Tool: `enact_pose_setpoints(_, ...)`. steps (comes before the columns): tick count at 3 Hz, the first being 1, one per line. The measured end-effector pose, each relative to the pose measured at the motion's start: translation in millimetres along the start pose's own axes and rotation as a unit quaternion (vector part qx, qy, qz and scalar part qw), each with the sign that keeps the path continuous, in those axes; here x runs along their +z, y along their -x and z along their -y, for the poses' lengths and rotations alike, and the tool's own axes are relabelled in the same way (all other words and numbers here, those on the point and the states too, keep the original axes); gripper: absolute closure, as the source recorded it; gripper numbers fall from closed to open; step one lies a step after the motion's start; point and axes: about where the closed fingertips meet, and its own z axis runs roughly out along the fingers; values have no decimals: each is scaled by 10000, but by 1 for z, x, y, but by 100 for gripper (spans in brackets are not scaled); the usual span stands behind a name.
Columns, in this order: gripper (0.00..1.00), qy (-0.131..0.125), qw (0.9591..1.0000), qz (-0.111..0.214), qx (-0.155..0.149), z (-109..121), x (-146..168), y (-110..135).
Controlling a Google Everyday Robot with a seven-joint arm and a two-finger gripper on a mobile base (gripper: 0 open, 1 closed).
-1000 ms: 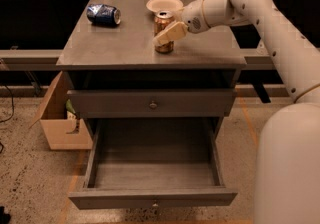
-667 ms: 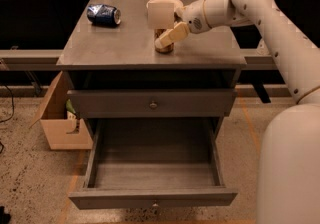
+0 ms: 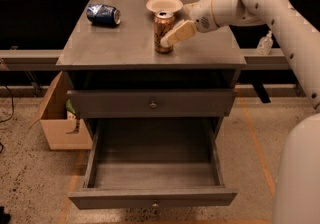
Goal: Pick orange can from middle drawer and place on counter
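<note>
1. Camera view, the hand: the hand [image 3: 183,21] hangs over the right half of the counter [image 3: 110,43], just right of the orange can [image 3: 164,30]. Its two tan fingers [image 3: 178,33] are spread wide and hold nothing. The nearer finger slants down across the can's lower right side. It cannot be told whether it touches the can or only passes in front. The farther finger pokes out behind, close to the pale bowl [image 3: 164,4].
2. Same view, hidden or unclear:
   - The nearer finger covers a strip of the can's right edge.
   - The white arm [image 3: 270,13] leaves the picture at the right edge, and a broad white body part fills the lower right corner.
   - A small clear bottle [image 3: 264,44] behind the arm is hard to make out.
   - A cardboard box [image 3: 60,123] on the floor is partly hidden by the cabinet's left side.
3. Same view, the task's things:
   - The orange can stands upright on the counter near its middle, in front of the bowl. Its body is brownish-orange and its silver lid faces up.
   - A dented blue can [image 3: 103,14] lies on its side well to the left.
   - The middle drawer [image 3: 150,198] is pulled far out, its dark tray bare.
   - The drawer above it [image 3: 153,103] is closed.
</note>
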Motion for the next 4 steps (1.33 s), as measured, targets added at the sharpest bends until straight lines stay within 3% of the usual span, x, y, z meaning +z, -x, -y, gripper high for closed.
enact_pose_setpoints(1,0,-422,9987,70,-287,0,-37,11)
enact_pose_setpoints(2,0,-1126,9921,22,-549,-8,-105,24)
enact_pose_setpoints(3,0,-1589,9856,-96,-567,-18,-151,25)
enact_pose_setpoints(4,0,-1621,9851,-111,-571,-19,-156,25)
